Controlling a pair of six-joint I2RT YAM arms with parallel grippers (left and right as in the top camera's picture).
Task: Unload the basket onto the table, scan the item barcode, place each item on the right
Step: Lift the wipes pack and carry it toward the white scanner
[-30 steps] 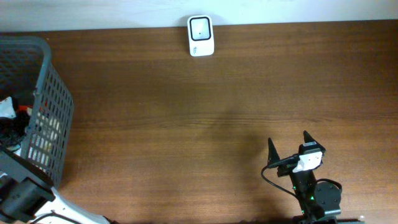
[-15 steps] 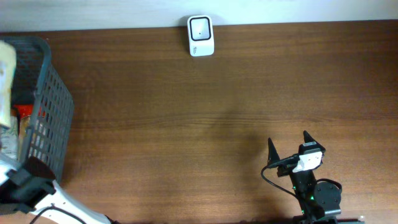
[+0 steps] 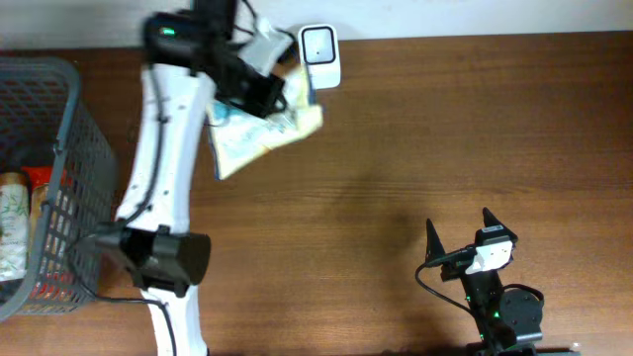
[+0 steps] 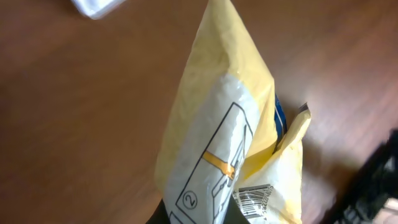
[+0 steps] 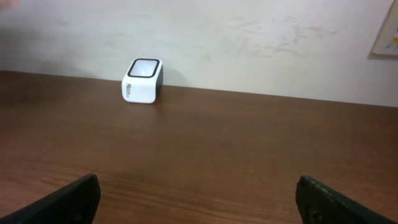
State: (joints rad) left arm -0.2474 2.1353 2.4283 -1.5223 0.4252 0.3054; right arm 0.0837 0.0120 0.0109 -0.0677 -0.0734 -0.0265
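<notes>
Pinching the yellow-and-white pouch (image 3: pixel 262 138) between the left fingers (image 3: pixel 259 91), pressed tight on one end of it, close to the worktop's (image 3: pixel 396 148) far edge. Long axis slanting from near left toward the white scanner (image 3: pixel 319 56), far end just beside it. Barcode (image 4: pixel 255 199) printed near the gripped end. Packets (image 3: pixel 12 227), partly hidden, in the grey basket (image 3: pixel 69 129) at the left edge. Right fingers (image 3: pixel 460 235) spread wide around nothing, near the front edge.

The scanner (image 3: pixel 319 57) is set at the back edge of the table (image 3: pixel 396 138), the packet (image 3: pixel 259 138) is held just to its front left, the basket (image 3: pixel 84 178) is placed far to its left, and the right gripper (image 3: pixel 460 229) is stationed well to its front right
</notes>
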